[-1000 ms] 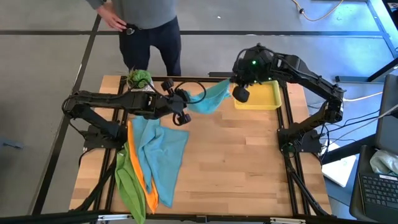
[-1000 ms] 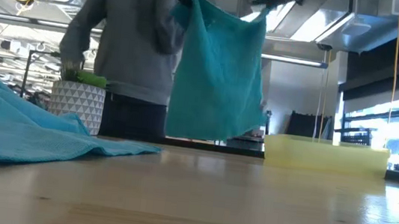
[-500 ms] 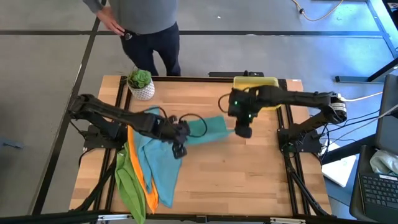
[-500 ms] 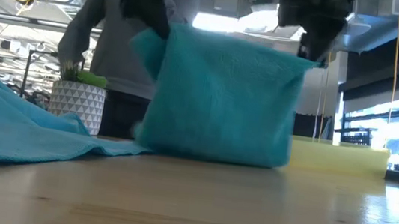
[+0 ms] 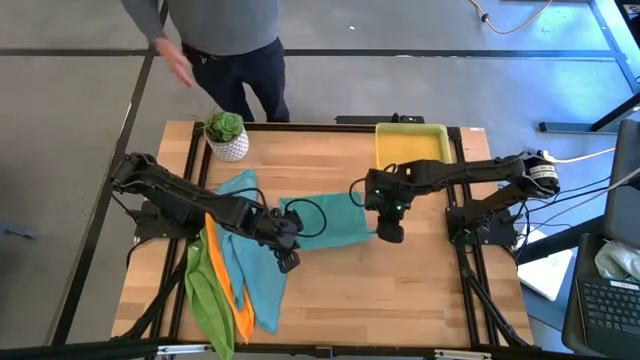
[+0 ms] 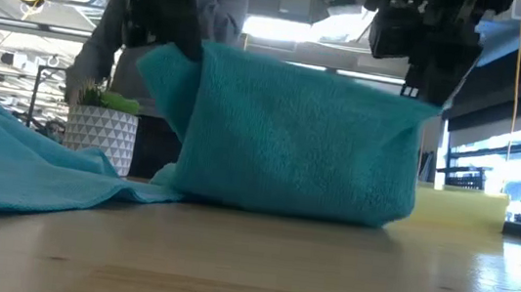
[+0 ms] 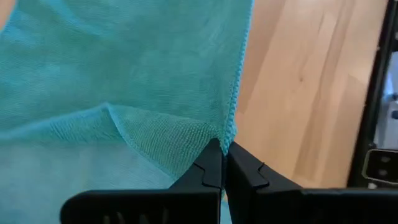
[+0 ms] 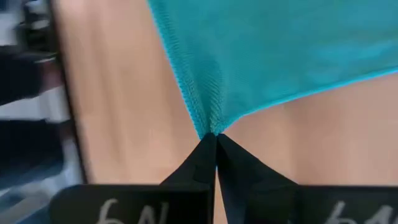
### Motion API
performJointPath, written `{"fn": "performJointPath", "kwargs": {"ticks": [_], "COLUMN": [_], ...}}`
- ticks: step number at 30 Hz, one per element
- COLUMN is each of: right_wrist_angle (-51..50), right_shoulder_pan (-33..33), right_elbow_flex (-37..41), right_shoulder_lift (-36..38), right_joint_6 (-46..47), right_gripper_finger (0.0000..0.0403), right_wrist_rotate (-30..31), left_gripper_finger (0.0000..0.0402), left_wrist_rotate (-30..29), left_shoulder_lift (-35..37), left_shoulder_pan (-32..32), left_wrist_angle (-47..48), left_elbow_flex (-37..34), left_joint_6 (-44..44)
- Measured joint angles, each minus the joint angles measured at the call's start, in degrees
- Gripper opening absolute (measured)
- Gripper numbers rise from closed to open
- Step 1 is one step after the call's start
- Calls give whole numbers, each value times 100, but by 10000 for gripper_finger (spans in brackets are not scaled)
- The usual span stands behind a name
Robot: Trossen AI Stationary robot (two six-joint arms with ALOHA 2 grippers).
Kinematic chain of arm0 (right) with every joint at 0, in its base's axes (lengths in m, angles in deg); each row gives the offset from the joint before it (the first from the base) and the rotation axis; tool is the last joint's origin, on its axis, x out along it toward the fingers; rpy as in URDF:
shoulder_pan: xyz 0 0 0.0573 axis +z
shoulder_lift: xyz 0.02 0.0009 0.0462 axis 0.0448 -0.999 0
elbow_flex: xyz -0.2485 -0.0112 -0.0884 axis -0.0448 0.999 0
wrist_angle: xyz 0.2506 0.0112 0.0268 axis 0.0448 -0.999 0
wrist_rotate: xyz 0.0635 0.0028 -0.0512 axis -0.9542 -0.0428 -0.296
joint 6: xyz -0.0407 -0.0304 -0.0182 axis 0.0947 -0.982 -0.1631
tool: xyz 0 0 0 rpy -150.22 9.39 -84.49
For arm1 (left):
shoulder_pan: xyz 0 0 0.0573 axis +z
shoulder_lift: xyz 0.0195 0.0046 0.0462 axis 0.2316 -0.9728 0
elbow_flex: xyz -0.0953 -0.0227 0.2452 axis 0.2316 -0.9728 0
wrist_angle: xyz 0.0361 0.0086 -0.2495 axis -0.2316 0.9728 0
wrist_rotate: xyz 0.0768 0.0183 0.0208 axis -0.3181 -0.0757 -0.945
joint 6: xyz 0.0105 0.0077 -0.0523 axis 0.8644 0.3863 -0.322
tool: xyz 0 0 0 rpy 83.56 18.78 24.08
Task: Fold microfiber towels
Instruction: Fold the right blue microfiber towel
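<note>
High view: a teal towel (image 5: 325, 222) is held stretched over the middle of the table (image 5: 400, 290), its lower part resting on the wood. One corner is pinched by the closed fingers of the left gripper (image 5: 287, 258), another by the closed fingers of the right gripper (image 5: 389, 232). A heap of teal (image 5: 255, 275), orange (image 5: 222, 275) and lime green (image 5: 205, 300) towels is seen at the table's left, and a yellow tray (image 5: 410, 145) at the far right
</note>
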Motion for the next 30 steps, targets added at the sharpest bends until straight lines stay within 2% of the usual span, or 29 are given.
{"fn": "performJointPath", "kwargs": {"ticks": [4,6,11,19,23,30], "right_wrist_angle": [41,85,371,-74,-119,644], "right_shoulder_pan": [-2,-4,-4,-9,-8,7], "right_elbow_flex": [0,0,0,2,4,4], "right_shoulder_lift": [12,12,12,11,8,1], "right_joint_6": [-14,-18,-60,131,-55,-604], "right_gripper_finger": [14,14,14,14,14,14], "right_wrist_rotate": [1013,1323,1407,1313,1308,1212], "left_gripper_finger": [0,0,0,0,0,0], "left_wrist_rotate": [43,189,986,2251,2121,1315], "left_shoulder_lift": [0,0,0,8,9,9], "left_shoulder_pan": [171,280,466,477,433,372], "left_wrist_angle": [-5,6,94,347,321,290], "left_elbow_flex": [-191,-250,-254,-258,-258,-258], "left_joint_6": [106,56,-345,-1578,-1725,-1590]}}
